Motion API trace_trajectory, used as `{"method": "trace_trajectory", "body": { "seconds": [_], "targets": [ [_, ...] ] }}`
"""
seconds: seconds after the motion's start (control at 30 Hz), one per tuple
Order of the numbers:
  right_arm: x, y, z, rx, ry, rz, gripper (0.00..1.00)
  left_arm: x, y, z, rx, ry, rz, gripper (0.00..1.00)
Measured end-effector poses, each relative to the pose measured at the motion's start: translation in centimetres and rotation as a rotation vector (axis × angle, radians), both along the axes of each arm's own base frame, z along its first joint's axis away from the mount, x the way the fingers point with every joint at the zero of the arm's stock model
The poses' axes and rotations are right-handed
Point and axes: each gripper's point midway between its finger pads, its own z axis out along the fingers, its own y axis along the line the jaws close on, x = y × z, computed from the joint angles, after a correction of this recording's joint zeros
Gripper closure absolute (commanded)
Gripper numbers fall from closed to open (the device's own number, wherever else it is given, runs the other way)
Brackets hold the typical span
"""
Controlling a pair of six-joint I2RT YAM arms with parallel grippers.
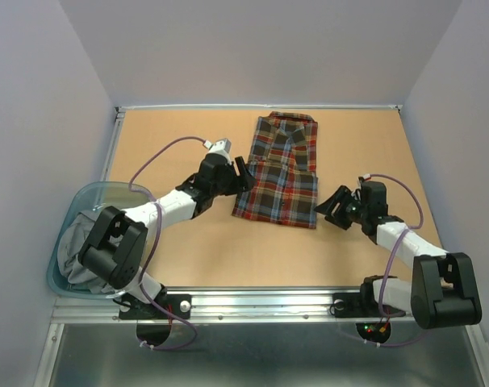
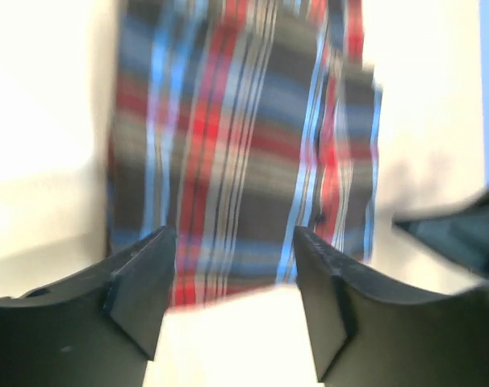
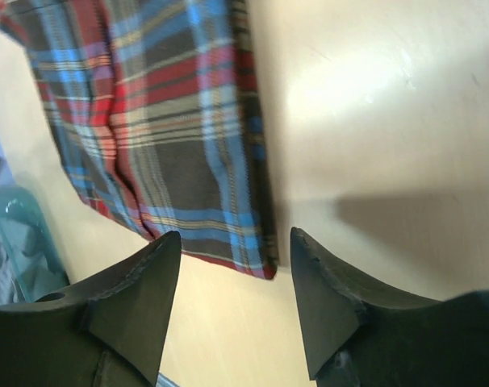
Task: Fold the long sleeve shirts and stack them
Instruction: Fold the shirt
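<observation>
A plaid long sleeve shirt in red, brown and blue lies folded into a narrow rectangle at the back middle of the table, collar toward the far edge. My left gripper hovers just off its left edge, open and empty; the left wrist view is blurred, with the plaid shirt beyond the spread fingers. To the right of the shirt's near right corner, my right gripper stands open with nothing in it. The right wrist view has that shirt corner lying just ahead of the right gripper.
A clear bluish bin holding grey cloth sits at the table's left edge, beside the left arm's base. The bin's corner shows in the right wrist view. A metal rail runs along the near edge.
</observation>
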Motion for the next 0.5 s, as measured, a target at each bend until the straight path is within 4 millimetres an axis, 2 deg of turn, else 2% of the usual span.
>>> {"method": "trace_trajectory", "body": {
  "seconds": [0.03, 0.1, 0.2, 0.33, 0.5],
  "targets": [
    [-0.2, 0.0, -0.1, 0.001, 0.015, -0.009, 0.42, 1.2, 0.2, 1.0, 0.032, -0.032, 0.007, 0.19],
    [-0.8, 0.0, -0.6, 0.004, 0.066, -0.041, 0.43, 2.9, 0.5, 1.8, 0.077, -0.072, 0.019, 0.19],
    [-1.3, 0.6, -0.5, 0.019, 0.099, -0.07, 0.43, 5.2, 1.1, 1.3, 0.17, -0.091, 0.028, 0.19],
    [-1.6, 1.7, -0.3, 0.039, 0.122, -0.098, 0.43, 6.7, 1.5, -2.4, 0.299, -0.043, 0.006, 0.23],
    [-1.7, 2.1, -0.8, 0.054, 0.164, -0.14, 0.43, 6.5, 1.9, -7.1, 0.408, 0.046, -0.044, 0.29]
  ]
}}
